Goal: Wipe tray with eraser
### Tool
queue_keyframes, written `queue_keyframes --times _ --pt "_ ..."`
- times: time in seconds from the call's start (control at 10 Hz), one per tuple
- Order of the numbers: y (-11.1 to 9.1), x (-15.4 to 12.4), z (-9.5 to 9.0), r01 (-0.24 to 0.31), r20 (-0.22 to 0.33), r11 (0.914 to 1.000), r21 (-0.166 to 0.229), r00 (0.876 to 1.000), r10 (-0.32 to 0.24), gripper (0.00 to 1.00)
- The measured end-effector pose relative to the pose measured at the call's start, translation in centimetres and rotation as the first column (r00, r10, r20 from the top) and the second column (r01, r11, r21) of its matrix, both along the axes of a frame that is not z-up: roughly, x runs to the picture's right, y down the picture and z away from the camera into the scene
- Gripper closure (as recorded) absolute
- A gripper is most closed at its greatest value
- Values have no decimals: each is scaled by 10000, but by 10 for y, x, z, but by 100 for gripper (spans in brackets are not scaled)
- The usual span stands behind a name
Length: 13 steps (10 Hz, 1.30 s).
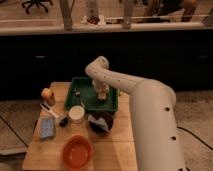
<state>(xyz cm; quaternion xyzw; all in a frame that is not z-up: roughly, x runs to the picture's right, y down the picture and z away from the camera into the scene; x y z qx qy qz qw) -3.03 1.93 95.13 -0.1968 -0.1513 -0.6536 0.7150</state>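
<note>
The dark green tray (71,100) lies at the back of the wooden table. My gripper (103,94) reaches down into the right half of the tray from the white arm above it. It is shut on the small tan-brown eraser (103,96), which rests on the tray floor. A tiny pale item (77,93) lies in the left part of the tray.
In front of the tray stand a white cup (76,113) and a dark bag (101,123). An orange bowl (77,151) sits at the table's front. A blue pad (47,128), a dark-and-white item (53,113) and a yellow-orange object (48,95) are at the left.
</note>
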Motion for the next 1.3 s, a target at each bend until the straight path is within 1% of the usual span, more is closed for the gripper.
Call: queue_keyframes --times 0.1,0.2,0.3,0.4,0.5,0.7,0.8,1.0,1.3 --pt "4 -12 -1 275 253 9996 -98 9993 -272 100" --pt "12 -18 -3 580 466 9981 -228 9973 -569 100" --pt "22 -23 -7 759 626 9964 -366 9953 -735 100" --pt "40 -25 -17 958 872 9942 -497 9920 -912 100" --pt "48 -24 -22 978 928 9939 -505 9913 -928 100" --pt "58 -8 -30 918 978 9943 -540 9915 -862 100" --pt "60 -5 -31 909 990 9943 -558 9914 -851 100" --pt "60 -9 -31 918 1057 9941 -572 9907 -854 100" --pt "59 -8 -31 909 1036 9942 -567 9910 -847 100"
